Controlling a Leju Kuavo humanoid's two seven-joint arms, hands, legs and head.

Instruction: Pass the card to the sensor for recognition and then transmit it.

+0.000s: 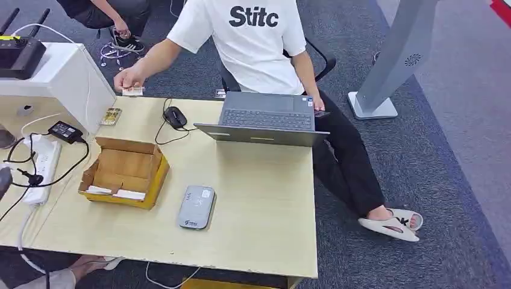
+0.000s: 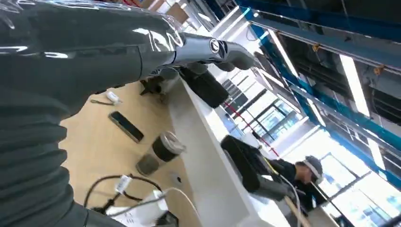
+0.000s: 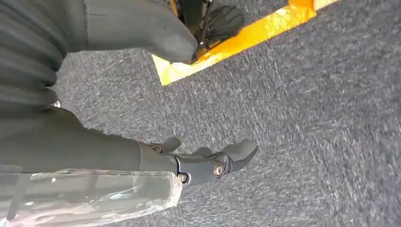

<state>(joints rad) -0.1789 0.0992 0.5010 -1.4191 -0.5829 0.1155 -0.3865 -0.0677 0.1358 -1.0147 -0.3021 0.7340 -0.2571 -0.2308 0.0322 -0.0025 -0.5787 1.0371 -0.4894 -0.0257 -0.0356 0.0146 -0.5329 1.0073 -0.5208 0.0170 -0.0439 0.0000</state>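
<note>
Person's hand [image 1: 128,78] pinching a small white card [image 1: 133,91] at the far left edge of the pale wooden table [image 1: 259,205], grey flat card sensor [image 1: 197,206] lying near the middle beside an open cardboard box [image 1: 123,171], left hand [image 2: 208,52] hanging empty with fingers apart, right hand [image 3: 208,163] spreading empty over grey carpet [image 3: 307,118].

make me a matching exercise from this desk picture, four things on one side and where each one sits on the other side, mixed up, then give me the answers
Things:
1. grey card reader
2. open cardboard box
3. laptop
4. black mouse

Places:
A. far edge of the table, in front of the seated person
B. near the table's front edge, right of the box
C. just left of the laptop
D. left part of the table, beside the white power strip

Pairs: 1-B, 2-D, 3-A, 4-C
</note>
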